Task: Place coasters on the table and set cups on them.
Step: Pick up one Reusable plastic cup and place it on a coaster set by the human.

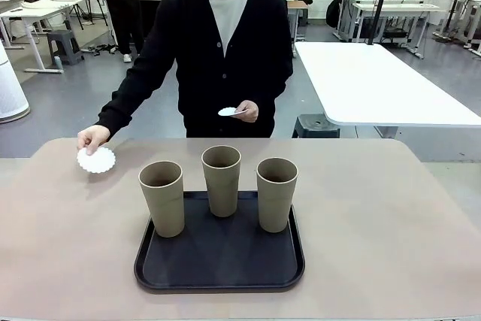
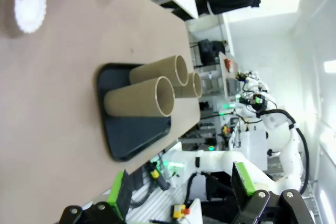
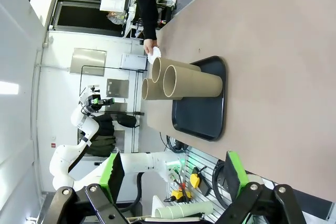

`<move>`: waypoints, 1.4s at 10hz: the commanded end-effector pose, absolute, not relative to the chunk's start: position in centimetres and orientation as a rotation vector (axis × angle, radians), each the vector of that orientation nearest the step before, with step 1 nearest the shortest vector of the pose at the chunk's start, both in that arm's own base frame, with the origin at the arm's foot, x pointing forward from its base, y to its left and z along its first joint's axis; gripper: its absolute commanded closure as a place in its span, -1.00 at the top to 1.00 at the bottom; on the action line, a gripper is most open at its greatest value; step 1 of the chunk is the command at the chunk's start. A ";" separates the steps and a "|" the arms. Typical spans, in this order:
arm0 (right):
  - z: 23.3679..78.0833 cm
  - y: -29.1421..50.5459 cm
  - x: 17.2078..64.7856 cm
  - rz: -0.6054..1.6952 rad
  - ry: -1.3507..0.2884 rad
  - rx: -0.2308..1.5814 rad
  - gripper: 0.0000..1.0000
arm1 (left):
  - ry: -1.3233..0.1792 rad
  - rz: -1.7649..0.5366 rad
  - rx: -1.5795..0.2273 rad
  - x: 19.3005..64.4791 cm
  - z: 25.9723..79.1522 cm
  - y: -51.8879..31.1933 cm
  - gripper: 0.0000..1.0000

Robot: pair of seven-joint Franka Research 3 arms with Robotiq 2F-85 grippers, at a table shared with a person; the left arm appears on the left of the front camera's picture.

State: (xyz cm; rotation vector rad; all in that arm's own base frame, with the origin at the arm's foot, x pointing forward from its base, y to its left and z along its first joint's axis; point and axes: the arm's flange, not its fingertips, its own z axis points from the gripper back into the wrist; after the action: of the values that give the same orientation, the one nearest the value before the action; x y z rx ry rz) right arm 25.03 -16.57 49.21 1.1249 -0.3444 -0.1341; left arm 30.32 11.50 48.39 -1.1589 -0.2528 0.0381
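the left gripper [image 2: 178,195] is seen with its jaws spread wide and nothing between them, held back off the near edge of the desk [image 2: 63,145]. the right gripper [image 3: 174,182] is likewise parted and empty, also short of that near edge. both are well apart from the task's things.

nearest to them, a black tray [image 1: 218,264] is set on the desk. the three cups [image 1: 222,180] are stood upright on it in a row, mouths up, apart from one another. beyond the tray, toward the far left corner, one coaster [image 1: 96,159] is held tilted just above the desk in the fingertips of a person's hand [image 1: 92,138]. more white paper [image 1: 228,111] is held in the person's other hand [image 1: 246,110] above the far edge; whether it is one disc or several cannot be told.

the cups are judged light, stiff and matte, so a fair grip is expected. being tall and tapered, they are likely to tip if taken near the rim or nudged. a hold across the body at about mid-height is judged best, with the neighbouring cup kept clear of the fingers. the coasters are judged thin and limp, easily creased or shifted, and hard to pinch off a flat surface. a cup is best lowered straight down so that the disc is not pushed aside.
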 end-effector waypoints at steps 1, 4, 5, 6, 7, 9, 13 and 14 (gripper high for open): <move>49.3 -16.5 25.2 -0.128 -0.352 1.143 1.00 | -0.260 0.029 -1.171 30.4 48.6 11.6 1.00; 49.3 -16.5 25.2 -0.128 -0.352 1.143 1.00 | -0.260 0.029 -1.171 30.4 48.6 11.6 1.00; 49.3 -16.5 25.2 -0.128 -0.352 1.143 1.00 | -0.260 0.029 -1.171 30.4 48.6 11.6 1.00; 49.3 -16.5 25.2 -0.128 -0.352 1.143 1.00 | -0.260 0.029 -1.171 30.4 48.6 11.6 1.00; 49.3 -16.5 25.2 -0.128 -0.352 1.143 1.00 | -0.260 0.029 -1.171 30.4 48.6 11.6 1.00; 49.3 -16.5 25.2 -0.128 -0.352 1.143 1.00 | -0.260 0.029 -1.171 30.4 48.6 11.6 1.00; 49.3 -16.5 25.2 -0.128 -0.352 1.143 1.00 | -0.256 0.057 -1.037 32.9 49.6 11.2 1.00; 49.3 -16.5 25.2 -0.128 -0.352 1.143 1.00 | -0.398 -0.091 -0.876 34.6 52.1 10.0 1.00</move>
State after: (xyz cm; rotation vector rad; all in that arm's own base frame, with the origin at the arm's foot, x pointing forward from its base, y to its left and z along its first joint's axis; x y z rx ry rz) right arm 25.05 -16.52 49.22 1.1239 -0.3427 -0.1330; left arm 32.54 10.77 50.31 -1.0371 -0.3091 -0.0108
